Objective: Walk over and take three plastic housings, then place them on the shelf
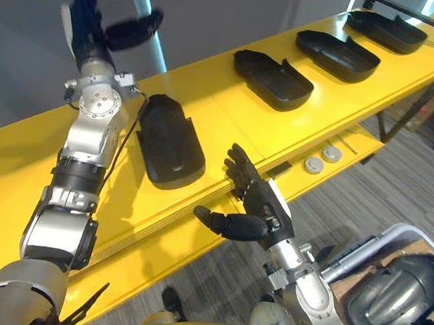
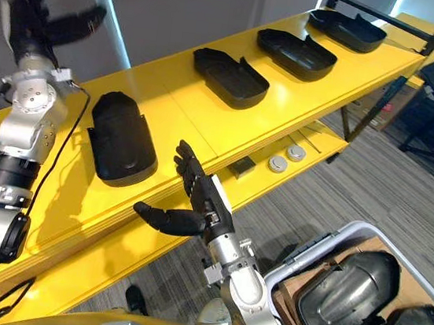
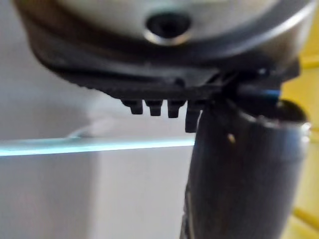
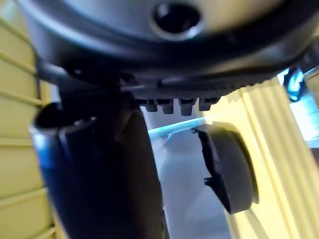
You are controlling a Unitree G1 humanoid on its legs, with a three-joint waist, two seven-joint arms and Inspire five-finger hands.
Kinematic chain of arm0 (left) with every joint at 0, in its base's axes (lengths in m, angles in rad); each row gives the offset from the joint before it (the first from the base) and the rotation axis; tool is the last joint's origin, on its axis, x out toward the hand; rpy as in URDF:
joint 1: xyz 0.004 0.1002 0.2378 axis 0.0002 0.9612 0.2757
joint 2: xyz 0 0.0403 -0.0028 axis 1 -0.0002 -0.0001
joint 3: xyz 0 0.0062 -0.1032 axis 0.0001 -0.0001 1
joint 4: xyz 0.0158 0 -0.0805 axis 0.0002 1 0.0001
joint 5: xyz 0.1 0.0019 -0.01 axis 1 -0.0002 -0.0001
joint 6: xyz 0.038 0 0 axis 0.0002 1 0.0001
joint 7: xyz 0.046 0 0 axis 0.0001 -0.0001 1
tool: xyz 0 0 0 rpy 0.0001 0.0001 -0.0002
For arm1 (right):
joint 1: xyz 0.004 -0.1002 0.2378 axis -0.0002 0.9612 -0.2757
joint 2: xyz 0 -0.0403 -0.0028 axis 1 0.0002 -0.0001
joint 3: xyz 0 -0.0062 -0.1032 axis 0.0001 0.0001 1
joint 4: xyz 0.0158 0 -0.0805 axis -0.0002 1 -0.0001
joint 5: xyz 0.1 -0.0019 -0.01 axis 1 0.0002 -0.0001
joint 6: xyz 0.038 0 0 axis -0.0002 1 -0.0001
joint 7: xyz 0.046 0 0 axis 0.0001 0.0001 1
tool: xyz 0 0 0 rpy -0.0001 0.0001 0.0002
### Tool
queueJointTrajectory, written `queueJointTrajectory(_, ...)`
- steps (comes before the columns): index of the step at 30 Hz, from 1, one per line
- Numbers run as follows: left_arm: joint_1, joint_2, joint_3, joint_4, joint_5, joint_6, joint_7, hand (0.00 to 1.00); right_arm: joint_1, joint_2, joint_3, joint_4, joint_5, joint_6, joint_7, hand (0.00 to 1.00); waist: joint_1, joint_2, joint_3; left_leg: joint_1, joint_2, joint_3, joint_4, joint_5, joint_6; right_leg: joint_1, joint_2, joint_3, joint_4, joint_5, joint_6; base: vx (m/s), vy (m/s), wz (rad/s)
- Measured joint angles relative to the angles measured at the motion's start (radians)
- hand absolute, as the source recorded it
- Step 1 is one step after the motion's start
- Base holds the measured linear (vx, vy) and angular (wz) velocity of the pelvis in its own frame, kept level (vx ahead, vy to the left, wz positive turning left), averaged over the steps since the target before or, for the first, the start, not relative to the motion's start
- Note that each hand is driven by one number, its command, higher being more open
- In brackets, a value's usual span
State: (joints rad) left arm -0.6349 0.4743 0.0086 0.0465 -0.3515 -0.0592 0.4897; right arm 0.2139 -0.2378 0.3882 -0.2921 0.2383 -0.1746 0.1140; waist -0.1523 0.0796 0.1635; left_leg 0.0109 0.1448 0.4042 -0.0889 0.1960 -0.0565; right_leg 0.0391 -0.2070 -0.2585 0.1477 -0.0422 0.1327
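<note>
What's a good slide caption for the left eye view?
Four black housings line the yellow shelf while the left hand and right hand hover open and empty.

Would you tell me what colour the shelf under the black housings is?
The shelf is bright yellow; the left eye view shows it best.

We can read no text, number, label or sign in these views. The two round discs (image 1: 314,165) near the front edge of the lower board of the yellow shelf (image 1: 210,90) are too small for us to tell whether they bear any marking.
</note>
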Motion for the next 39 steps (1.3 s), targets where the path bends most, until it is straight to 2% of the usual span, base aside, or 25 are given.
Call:
queueJointTrajectory(1, 0.048, 0.000, 0.004, -0.076, 0.000, -0.012, -0.003, 1.00, -0.015, 0.000, 0.000, 0.000, -0.002, -0.009, -0.009, 1.00, 0.007, 0.002, -0.001, 0.001, 0.000, -0.007, 0.000, 0.000, 0.000, 0.005, -0.001, -0.008, 0.003, -0.004, -0.001, 0.01, -0.033, 0.42)
queueJointTrajectory(2, 0.162, -0.004, 0.018, -0.221, 0.000, -0.051, -0.014, 1.00, -0.044, 0.000, -0.001, -0.009, -0.018, -0.023, -0.024, 1.00, 0.025, 0.007, -0.005, 0.001, 0.000, -0.024, 0.000, -0.002, -0.002, 0.014, -0.001, -0.025, 0.007, -0.013, 0.001, 0.02, -0.034, 0.41)
queueJointTrajectory(3, 0.292, -0.024, 0.033, -0.336, 0.000, -0.092, -0.027, 1.00, -0.066, -0.001, -0.010, -0.030, -0.026, -0.036, -0.037, 1.00, 0.046, 0.015, -0.011, -0.003, 0.000, -0.043, 0.000, -0.001, -0.004, 0.023, -0.001, -0.045, 0.007, -0.017, 0.001, 0.02, -0.035, 0.41)
queueJointTrajectory(4, 0.358, -0.045, 0.046, -0.387, 0.001, -0.105, -0.037, 1.00, -0.078, -0.002, -0.019, -0.039, -0.025, -0.041, -0.039, 1.00, 0.057, 0.018, -0.013, -0.004, 0.000, -0.054, 0.000, 0.000, -0.006, 0.028, -0.001, -0.054, 0.006, -0.019, 0.001, 0.02, -0.034, 0.45)
queueJointTrajectory(5, 0.474, -0.098, 0.057, -0.460, 0.005, -0.133, -0.063, 1.00, -0.098, -0.002, -0.036, -0.055, -0.014, -0.054, -0.039, 1.00, 0.079, 0.020, -0.015, -0.004, -0.001, -0.071, 0.001, 0.000, -0.010, 0.044, 0.000, -0.076, 0.004, -0.024, 0.000, 0.01, -0.032, 0.49)
queueJointTrajectory(9, 0.794, -0.267, 0.086, -0.576, 0.006, -0.140, -0.166, 1.00, -0.158, 0.003, -0.042, -0.073, 0.038, -0.056, -0.031, 1.00, 0.141, 0.001, -0.029, -0.027, -0.013, -0.164, 0.001, 0.006, -0.012, 0.095, 0.004, -0.175, -0.031, -0.037, -0.004, -0.02, -0.029, 0.65)
queueJointTrajectory(11, 0.871, -0.302, 0.090, -0.581, 0.004, -0.140, -0.203, 1.00, -0.163, 0.015, -0.022, -0.072, 0.049, -0.037, -0.032, 1.00, 0.171, -0.010, -0.035, -0.033, -0.020, -0.185, 0.001, 0.009, -0.011, 0.111, 0.003, -0.198, -0.041, -0.035, -0.002, 0.01, -0.005, 0.44)
queueJointTrajectory(15, 0.927, -0.338, 0.085, -0.581, 0.002, -0.141, -0.269, 1.00, -0.186, 0.058, 0.056, -0.031, 0.111, 0.025, -0.026, 1.00, 0.205, -0.031, -0.047, -0.039, -0.031, -0.204, 0.000, 0.015, -0.016, 0.126, 0.000, -0.220, -0.057, -0.030, 0.005, 0.00, 0.007, 0.17)
queueJointTrajectory(19, 0.950, -0.359, 0.084, -0.588, -0.003, -0.147, -0.285, 1.00, -0.232, 0.098, 0.124, 0.056, 0.124, 0.075, -0.047, 1.00, 0.203, -0.034, -0.052, -0.038, -0.033, -0.213, 0.000, 0.016, -0.014, 0.137, 0.001, -0.230, -0.064, -0.028, 0.008, -0.01, 0.000, 0.07)
queueJointTrajectory(24, 0.975, -0.402, 0.047, -0.588, -0.039, -0.152, -0.285, 1.00, -0.289, 0.158, 0.208, 0.278, 0.122, 0.127, -0.182, 1.00, 0.230, -0.029, -0.063, -0.039, -0.031, -0.218, 0.000, 0.017, -0.015, 0.141, 0.007, -0.237, -0.070, -0.028, 0.007, 0.01, -0.015, 0.02)
queueJointTrajectory(28, 0.999, -0.421, 0.041, -0.587, -0.087, -0.173, -0.273, 1.00, -0.311, 0.202, 0.213, 0.414, 0.110, 0.147, -0.313, 1.00, 0.233, -0.028, -0.063, -0.044, -0.031, -0.225, 0.000, 0.018, -0.016, 0.147, 0.010, -0.248, -0.080, -0.027, 0.007, 0.01, -0.017, 0.05)
queueJointTrajectory(33, 0.997, -0.438, 0.028, -0.586, -0.120, -0.269, -0.259, 1.00, -0.317, 0.204, 0.217, 0.422, 0.034, 0.147, -0.407, 1.00, 0.230, -0.027, -0.064, -0.044, -0.029, -0.224, 0.000, 0.017, -0.017, 0.147, 0.012, -0.247, -0.083, -0.029, 0.005, 0.00, -0.007, 0.00)
queueJointTrajectory(39, 0.997, -0.438, -0.013, -0.586, -0.121, -0.276, -0.213, 1.00, -0.318, 0.218, 0.225, 0.436, -0.067, 0.147, -0.553, 1.00, 0.229, -0.026, -0.065, -0.044, -0.029, -0.222, 0.000, 0.016, -0.018, 0.147, 0.012, -0.247, -0.087, -0.029, 0.005, 0.00, 0.000, 0.00)
